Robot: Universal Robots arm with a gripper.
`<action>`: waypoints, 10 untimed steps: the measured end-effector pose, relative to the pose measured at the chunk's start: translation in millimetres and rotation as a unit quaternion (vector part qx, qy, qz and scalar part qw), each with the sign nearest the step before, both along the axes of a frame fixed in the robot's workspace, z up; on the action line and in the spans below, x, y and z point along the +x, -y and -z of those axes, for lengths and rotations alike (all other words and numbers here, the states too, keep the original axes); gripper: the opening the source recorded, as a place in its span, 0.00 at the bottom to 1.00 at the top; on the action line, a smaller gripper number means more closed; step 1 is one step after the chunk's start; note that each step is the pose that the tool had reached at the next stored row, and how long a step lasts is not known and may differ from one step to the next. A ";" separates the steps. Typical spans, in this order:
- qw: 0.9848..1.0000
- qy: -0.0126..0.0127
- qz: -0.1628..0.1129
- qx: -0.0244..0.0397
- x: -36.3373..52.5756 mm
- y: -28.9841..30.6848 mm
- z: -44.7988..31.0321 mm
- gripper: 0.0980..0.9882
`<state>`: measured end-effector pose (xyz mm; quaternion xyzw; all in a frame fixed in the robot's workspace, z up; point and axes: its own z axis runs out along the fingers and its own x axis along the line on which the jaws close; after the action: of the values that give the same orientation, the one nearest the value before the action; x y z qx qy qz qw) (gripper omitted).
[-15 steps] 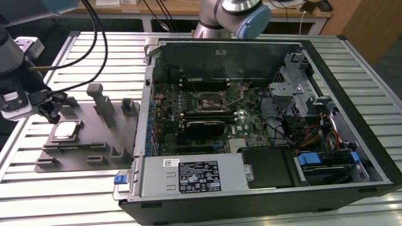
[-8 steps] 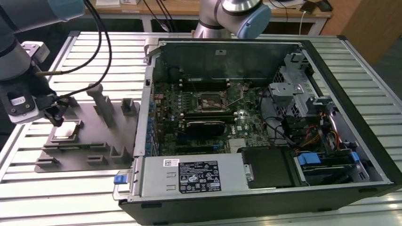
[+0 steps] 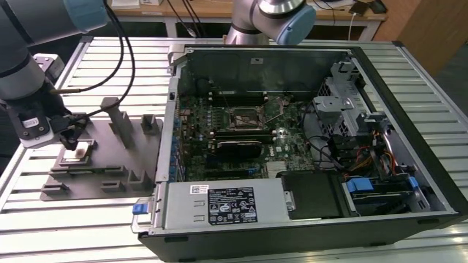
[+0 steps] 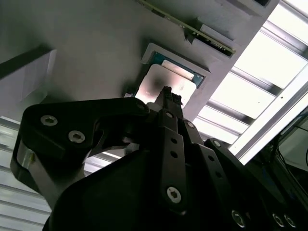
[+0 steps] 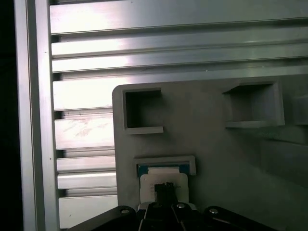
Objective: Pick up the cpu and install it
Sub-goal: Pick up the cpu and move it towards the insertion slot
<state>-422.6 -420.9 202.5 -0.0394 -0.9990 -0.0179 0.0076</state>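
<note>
In the second wrist view the gripper [image 4: 167, 96] hangs right over the cpu [image 4: 161, 83], which lies in a shallow pocket of the grey fixture plate [image 5: 207, 144]. The gripper is pressed together. The exterior view adds the open computer case [image 3: 409, 137] just beside the plate, with the motherboard socket [image 3: 245, 116] inside it.

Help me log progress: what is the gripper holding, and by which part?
Nothing: the gripper is at the top of the cpu, which lies in the grey tray.

exterior view: bright, even | wrist views: slats [image 4: 269, 55] glare; foregrnd prob. shadowed
</note>
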 end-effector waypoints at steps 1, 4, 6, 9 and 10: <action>1.000 0.000 0.000 0.000 0.8 0.0 1.1 0.01; 1.000 -0.001 0.000 0.000 1.5 0.2 4.6 0.01; 1.000 -0.001 0.000 0.000 1.5 0.3 5.1 0.01; 1.000 -0.001 0.000 0.000 1.6 0.3 5.2 0.01; 1.000 -0.001 0.000 0.000 1.6 0.3 5.3 0.01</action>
<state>-421.0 -421.2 197.2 -0.0394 -0.9990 -0.0178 0.0086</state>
